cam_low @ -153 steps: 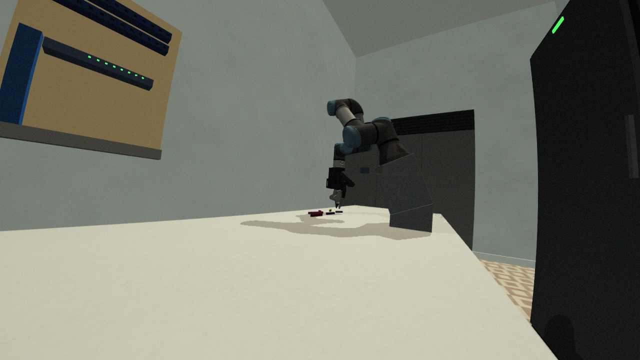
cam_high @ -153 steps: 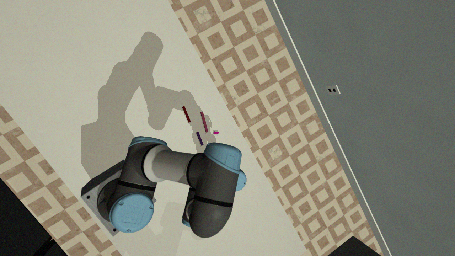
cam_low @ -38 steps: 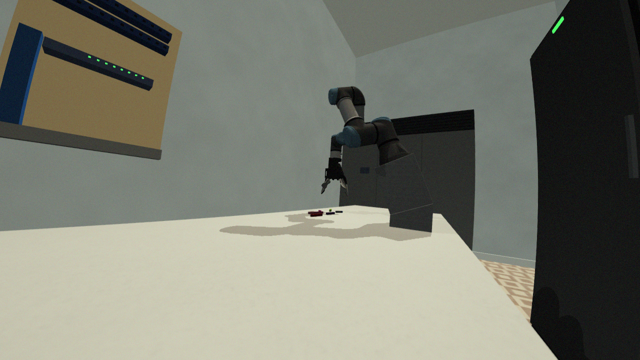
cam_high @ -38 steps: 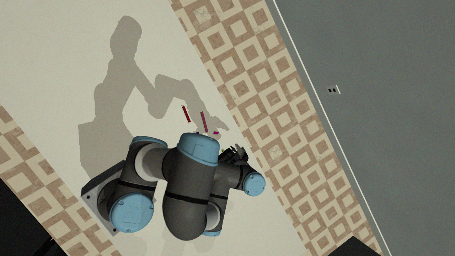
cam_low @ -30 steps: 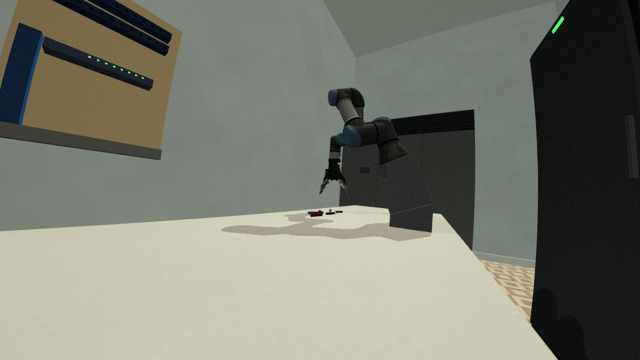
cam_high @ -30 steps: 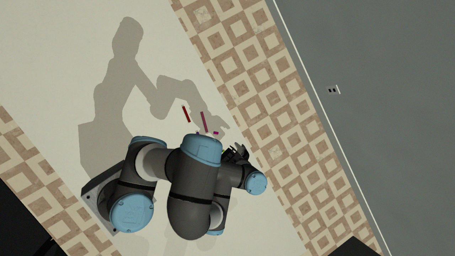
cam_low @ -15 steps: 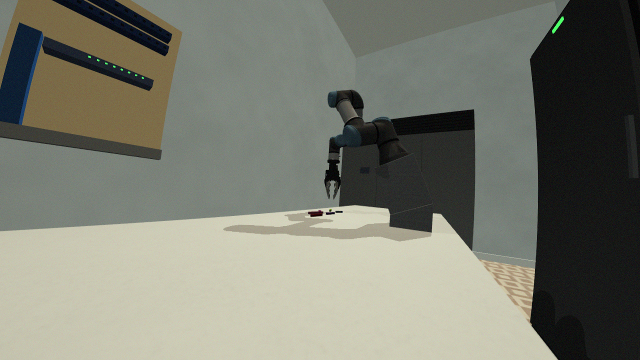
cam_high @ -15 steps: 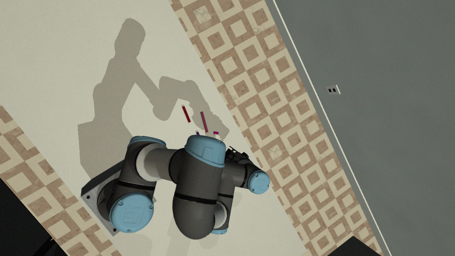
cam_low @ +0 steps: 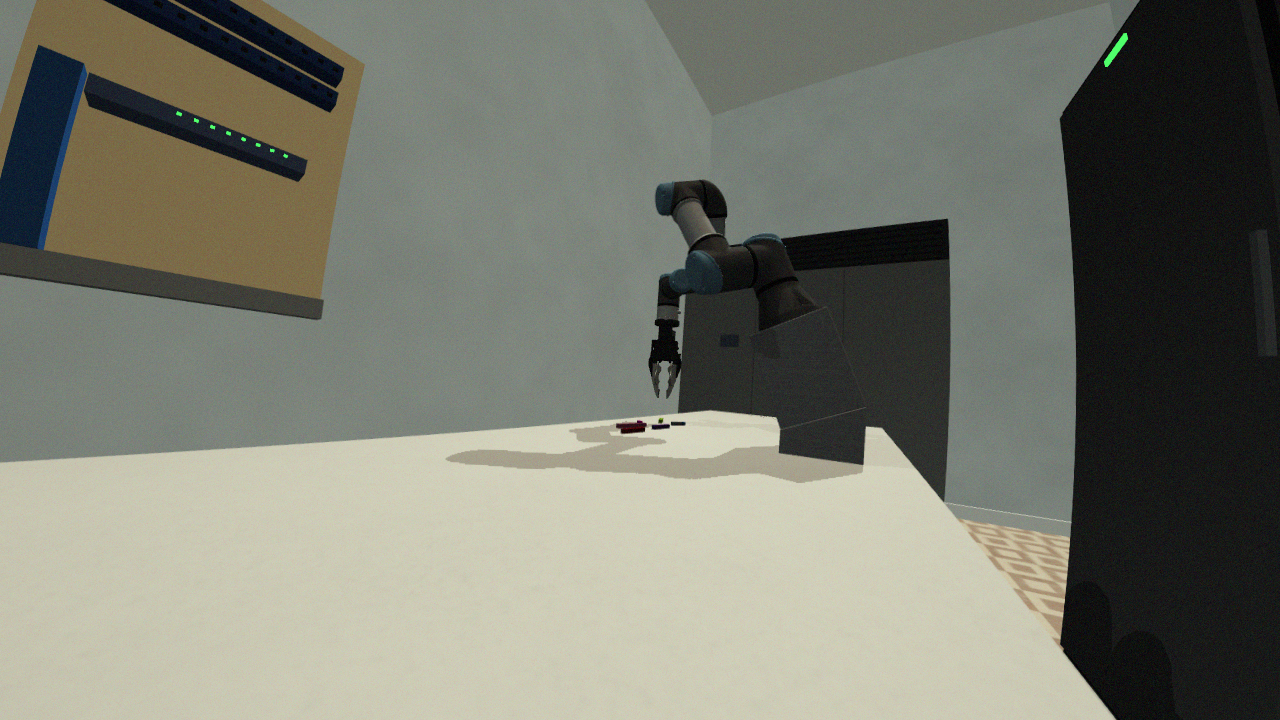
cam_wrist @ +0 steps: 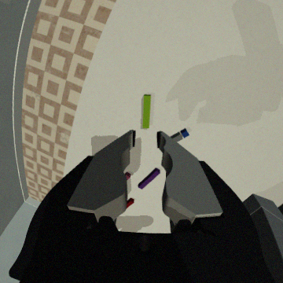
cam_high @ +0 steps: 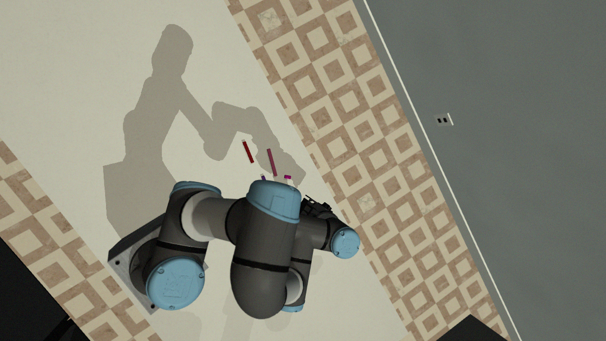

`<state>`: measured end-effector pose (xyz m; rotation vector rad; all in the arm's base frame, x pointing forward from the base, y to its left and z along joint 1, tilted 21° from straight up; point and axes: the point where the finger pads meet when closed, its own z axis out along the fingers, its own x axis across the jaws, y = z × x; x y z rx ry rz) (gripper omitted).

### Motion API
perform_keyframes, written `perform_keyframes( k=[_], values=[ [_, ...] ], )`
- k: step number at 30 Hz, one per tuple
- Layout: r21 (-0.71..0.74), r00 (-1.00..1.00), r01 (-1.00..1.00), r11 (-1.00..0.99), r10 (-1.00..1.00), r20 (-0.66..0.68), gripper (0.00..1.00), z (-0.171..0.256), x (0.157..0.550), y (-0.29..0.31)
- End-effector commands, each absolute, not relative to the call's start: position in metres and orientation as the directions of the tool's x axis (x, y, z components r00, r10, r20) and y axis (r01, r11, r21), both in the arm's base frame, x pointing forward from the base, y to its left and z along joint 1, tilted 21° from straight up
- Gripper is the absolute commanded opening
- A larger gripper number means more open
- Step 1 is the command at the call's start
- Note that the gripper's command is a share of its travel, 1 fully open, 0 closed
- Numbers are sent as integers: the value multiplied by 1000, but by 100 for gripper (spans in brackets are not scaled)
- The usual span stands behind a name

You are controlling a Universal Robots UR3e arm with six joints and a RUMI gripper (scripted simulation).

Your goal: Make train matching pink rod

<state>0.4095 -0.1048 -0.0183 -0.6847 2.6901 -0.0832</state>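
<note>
The dark grey tubular arm (cam_high: 258, 254) carries light blue round joint caps (cam_high: 174, 286) with small screws and an embossed logo. Its black gripper (cam_wrist: 145, 137) ends in grey wedge-shaped fingers.
</note>
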Motion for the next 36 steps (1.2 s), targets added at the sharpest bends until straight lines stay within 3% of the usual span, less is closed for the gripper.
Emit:
perform_keyframes(
  k=[1, 36],
  values=[
    [-146, -815, -453, 880, -474, -332, 14, -18, 410, -105],
    [-146, -815, -452, 880, -474, -332, 14, -28, 414, -105]
  ],
)
